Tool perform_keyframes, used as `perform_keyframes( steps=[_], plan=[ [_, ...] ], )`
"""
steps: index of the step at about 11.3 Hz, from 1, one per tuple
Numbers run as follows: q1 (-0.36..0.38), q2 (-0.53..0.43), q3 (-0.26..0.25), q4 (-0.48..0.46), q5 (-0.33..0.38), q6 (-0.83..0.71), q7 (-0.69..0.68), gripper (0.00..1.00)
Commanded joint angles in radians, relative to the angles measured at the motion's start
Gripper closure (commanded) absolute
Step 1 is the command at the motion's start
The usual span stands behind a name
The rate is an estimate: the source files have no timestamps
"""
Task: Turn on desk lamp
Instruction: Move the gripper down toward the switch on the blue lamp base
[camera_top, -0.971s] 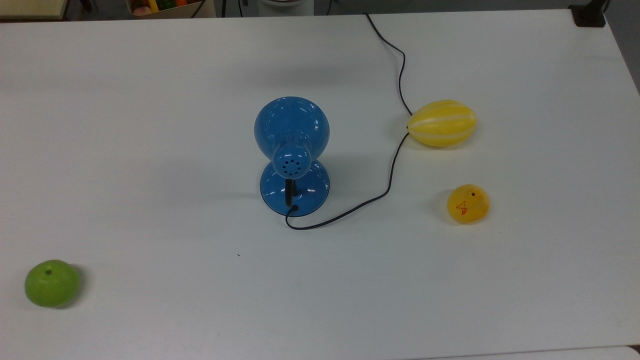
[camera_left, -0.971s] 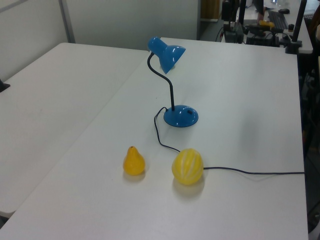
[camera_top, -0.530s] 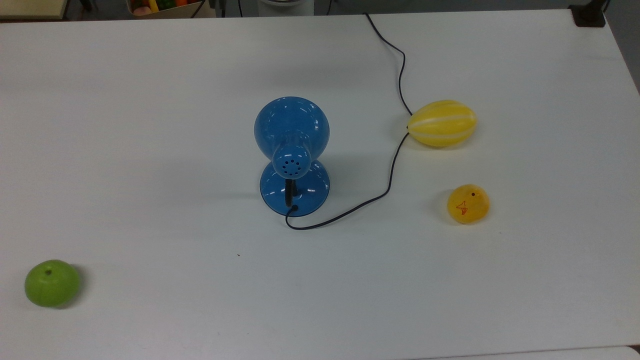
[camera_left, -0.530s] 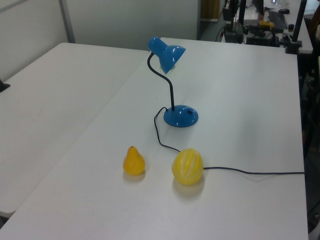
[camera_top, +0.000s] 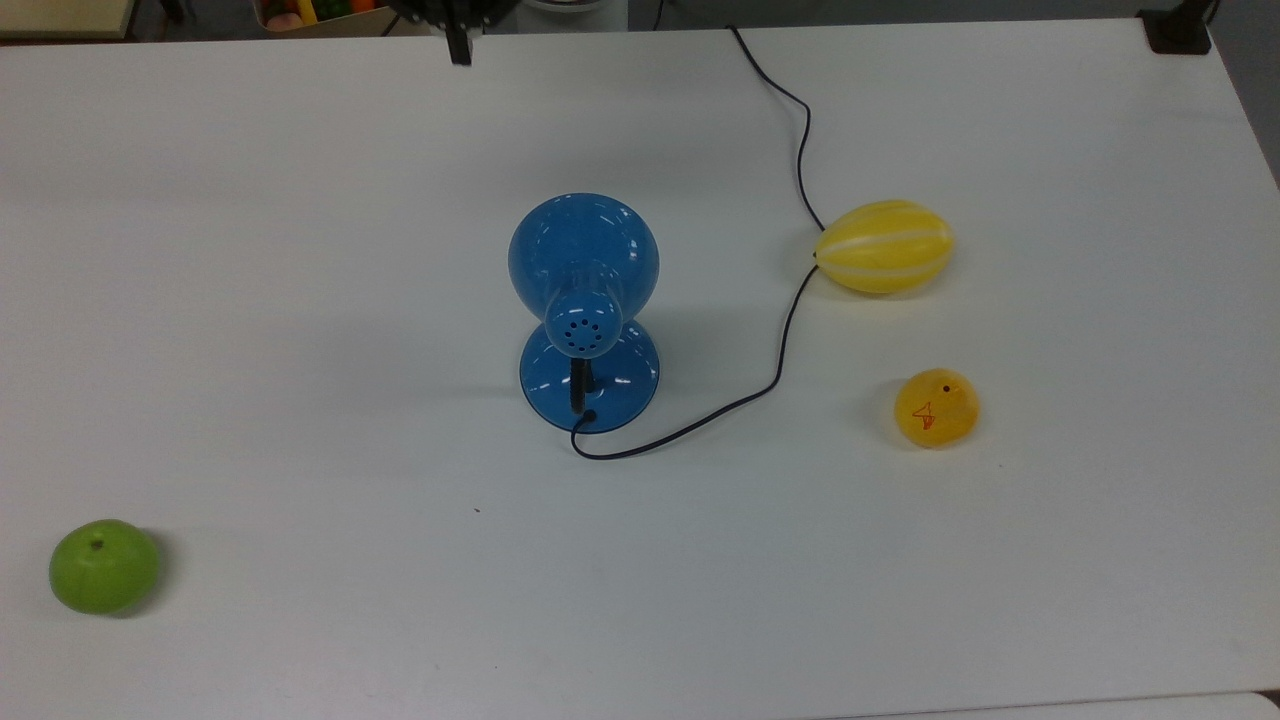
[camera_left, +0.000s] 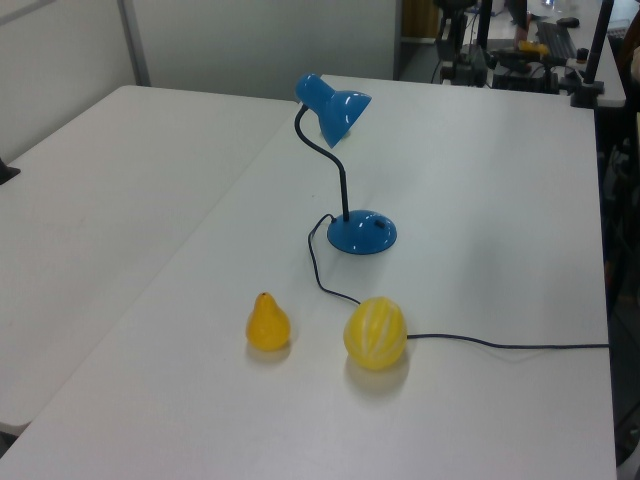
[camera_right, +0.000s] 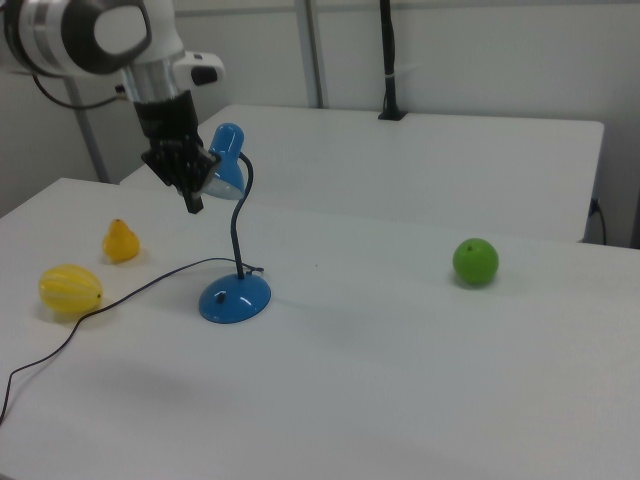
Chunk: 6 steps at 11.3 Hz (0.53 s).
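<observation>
Lamp on a white table, near the middle, blue dome shade arching over its round blue base on a thin black neck. From where I stand the gripper hangs in the air beside the shade in the right view, well above the table; I cannot tell whether its fingers are apart or together. A small dark spot on top of the base looks like the switch, so the arm likely needs to come down past the shade and press straight onto that spot, gently enough not to slide the lamp. The overhanging shade and curved neck crowd that path. The cord trails from the base past a striped yellow melon, touching it. A yellow pear sits near the melon; a green apple lies well apart, none blocking the switch
</observation>
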Motion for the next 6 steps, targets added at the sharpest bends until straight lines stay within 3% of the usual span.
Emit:
perform_keyframes(
  steps=[1,4,6],
  plan=[
    [0.031,-0.067,-0.002,-0.240,0.014,0.216,0.013,1.00],
    [0.057,-0.061,-0.002,-0.397,0.014,0.431,0.030,1.00],
    [0.076,-0.039,-0.002,-0.446,0.015,0.554,0.045,1.00]
  ],
)
